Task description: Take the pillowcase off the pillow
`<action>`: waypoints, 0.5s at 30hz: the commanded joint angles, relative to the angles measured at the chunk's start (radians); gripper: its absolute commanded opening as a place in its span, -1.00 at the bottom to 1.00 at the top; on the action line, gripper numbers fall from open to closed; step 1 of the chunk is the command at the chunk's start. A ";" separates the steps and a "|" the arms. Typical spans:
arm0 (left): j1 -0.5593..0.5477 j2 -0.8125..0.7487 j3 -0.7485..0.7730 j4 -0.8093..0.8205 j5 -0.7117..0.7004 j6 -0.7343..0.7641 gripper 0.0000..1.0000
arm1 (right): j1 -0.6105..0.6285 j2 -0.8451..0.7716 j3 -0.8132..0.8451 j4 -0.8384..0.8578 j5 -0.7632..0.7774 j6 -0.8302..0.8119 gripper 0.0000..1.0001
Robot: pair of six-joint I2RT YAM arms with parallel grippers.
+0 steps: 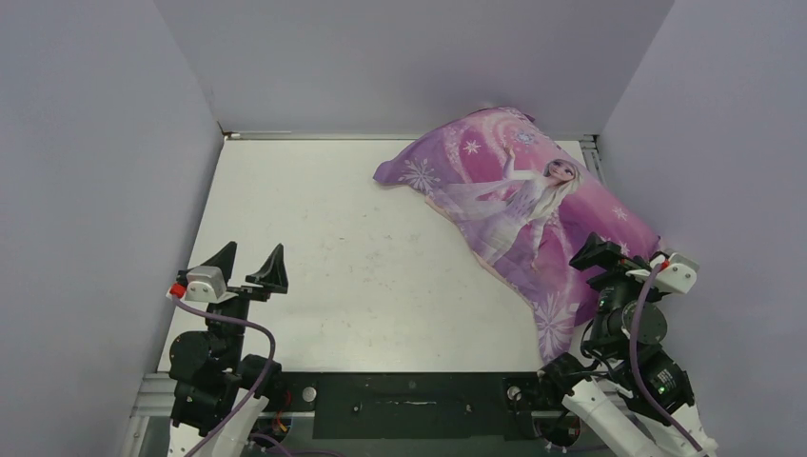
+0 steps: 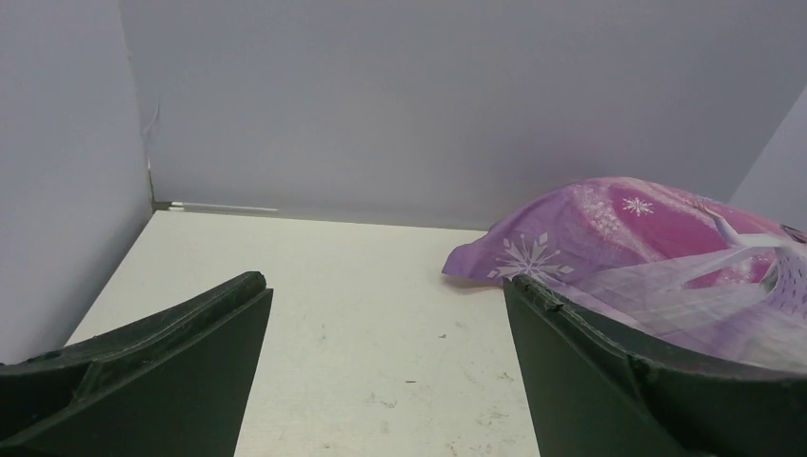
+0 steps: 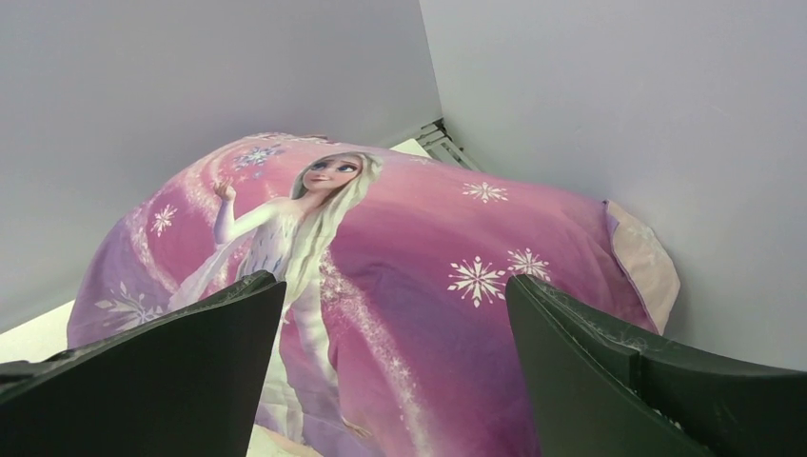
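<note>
Pillowcase: the pillowcase is lying on the far right part of the table, princess and snowflake face up, running on a slant from the back corner toward the near right.
Shape: it is bulging plump and rounded, while one flat purple corner is trailing off to the left onto the bare surface.
Pale side: in the right wrist view a strip of pale pink fabric is showing at the cover's right edge, close to the right wall.
Pillow: the pillow is sitting wholly inside the cover, so none of it is showing.
Right gripper: the right gripper is hanging at the near right end of the cover with its jaws spread wide, gripping nothing; whether it is touching the fabric cannot be told.
Left gripper: the left gripper is hovering over the near left of the table, well apart from the cover, jaws likewise spread and holding nothing.
Table: the white table is showing faint scuffs.
Back wall: the back wall is meeting the cover's far end.
</note>
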 commanded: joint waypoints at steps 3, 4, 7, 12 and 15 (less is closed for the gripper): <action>-0.014 -0.144 0.007 0.050 -0.001 -0.001 0.93 | -0.005 0.040 0.060 -0.001 -0.041 -0.025 0.79; -0.016 -0.145 0.007 0.050 -0.002 -0.001 0.93 | -0.005 0.049 0.067 -0.006 -0.041 -0.026 0.79; -0.023 -0.147 0.007 0.050 -0.002 -0.003 0.93 | -0.004 0.089 0.093 -0.017 -0.056 -0.033 0.79; -0.034 -0.147 0.005 0.048 -0.002 -0.002 0.93 | -0.002 0.205 0.151 -0.019 -0.146 -0.099 0.79; -0.041 -0.147 0.005 0.046 -0.004 0.000 0.93 | -0.001 0.319 0.206 -0.045 -0.175 -0.096 0.79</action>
